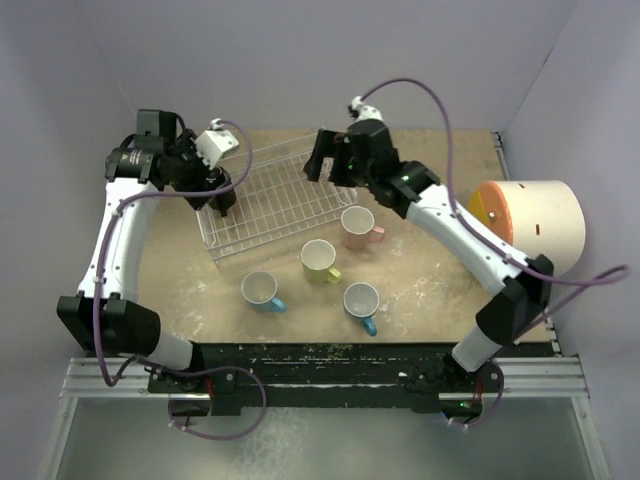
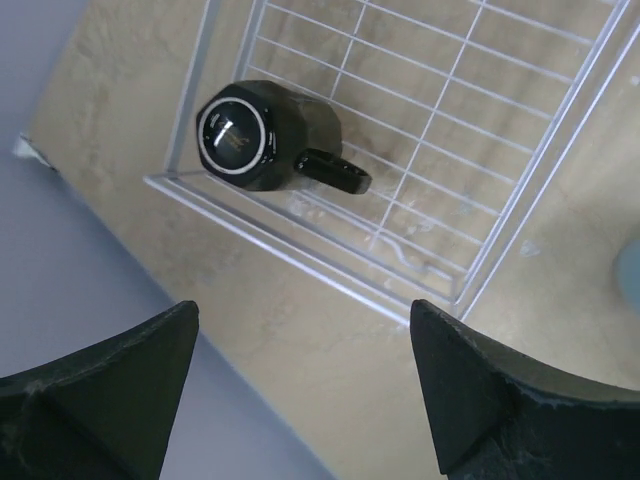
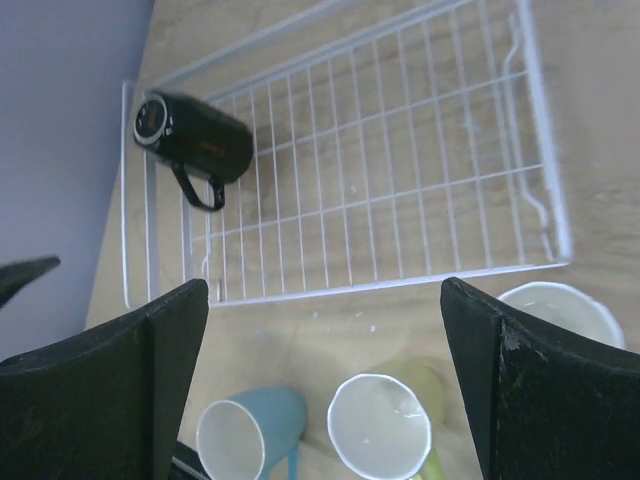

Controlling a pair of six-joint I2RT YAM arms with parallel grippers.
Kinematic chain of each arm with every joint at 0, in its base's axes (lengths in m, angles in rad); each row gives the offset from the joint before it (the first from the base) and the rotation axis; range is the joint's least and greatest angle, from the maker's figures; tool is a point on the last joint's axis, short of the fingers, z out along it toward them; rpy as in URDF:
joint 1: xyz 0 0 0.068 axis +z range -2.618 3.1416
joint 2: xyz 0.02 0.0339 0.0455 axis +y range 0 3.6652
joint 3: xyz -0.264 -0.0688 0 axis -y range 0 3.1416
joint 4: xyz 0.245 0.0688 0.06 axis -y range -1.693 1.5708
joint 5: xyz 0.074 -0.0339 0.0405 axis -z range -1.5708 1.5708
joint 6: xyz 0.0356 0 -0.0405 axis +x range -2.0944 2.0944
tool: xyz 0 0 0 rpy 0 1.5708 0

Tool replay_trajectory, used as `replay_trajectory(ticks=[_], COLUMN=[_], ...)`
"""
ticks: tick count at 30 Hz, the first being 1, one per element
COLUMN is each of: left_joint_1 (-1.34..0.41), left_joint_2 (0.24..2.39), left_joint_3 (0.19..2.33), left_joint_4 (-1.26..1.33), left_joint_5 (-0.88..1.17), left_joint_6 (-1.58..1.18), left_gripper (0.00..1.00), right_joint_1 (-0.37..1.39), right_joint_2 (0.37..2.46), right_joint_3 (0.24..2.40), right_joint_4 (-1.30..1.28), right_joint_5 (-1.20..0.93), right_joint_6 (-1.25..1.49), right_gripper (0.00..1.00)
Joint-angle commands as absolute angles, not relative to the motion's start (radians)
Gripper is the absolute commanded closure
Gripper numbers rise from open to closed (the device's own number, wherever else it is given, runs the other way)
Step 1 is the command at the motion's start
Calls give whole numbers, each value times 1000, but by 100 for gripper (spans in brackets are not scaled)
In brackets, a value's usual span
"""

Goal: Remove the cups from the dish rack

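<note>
The white wire dish rack [image 1: 280, 232] holds one black cup [image 2: 255, 135], which stands upside down in the rack's left corner [image 3: 195, 145]. My left gripper [image 1: 222, 195] hangs open over that corner, and its fingers [image 2: 302, 310] are above the table just outside the rack rim [image 2: 300, 255]. My right gripper [image 1: 325, 160] is open above the rack's far right side, empty [image 3: 322, 285]. On the table in front of the rack stand a pink cup [image 1: 357, 227], a yellow-green cup [image 1: 320, 260] and two light blue cups [image 1: 262, 290] [image 1: 362, 303].
A big cream cylinder with an orange-yellow face [image 1: 530, 225] lies at the table's right edge. Purple walls close in the left, back and right. The black rail with the arm bases [image 1: 320, 360] runs along the near edge.
</note>
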State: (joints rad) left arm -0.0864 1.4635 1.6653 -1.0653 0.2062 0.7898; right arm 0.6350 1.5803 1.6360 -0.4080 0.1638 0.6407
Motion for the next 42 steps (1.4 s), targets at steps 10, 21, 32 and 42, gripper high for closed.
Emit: replay_trajectory(ticks=[10, 21, 32, 42], left_joint_1=[-55, -57, -80, -80], left_joint_2=[1631, 1727, 1823, 1827], left_joint_3=[1527, 1486, 1487, 1441], left_joint_4=[-762, -622, -588, -534], left_joint_5=[238, 72, 77, 51], left_joint_6=[246, 171, 136, 147], left_gripper=[17, 29, 41, 71], right_joint_1=[689, 689, 688, 689], right_joint_2=[1442, 1293, 1237, 1215], right_joint_3=[1469, 1369, 1355, 1323], right_joint_4=[-369, -393, -390, -359], right_joint_5=[236, 275, 276, 242], right_joint_6=[652, 660, 658, 661], right_gripper=[0, 0, 0, 2])
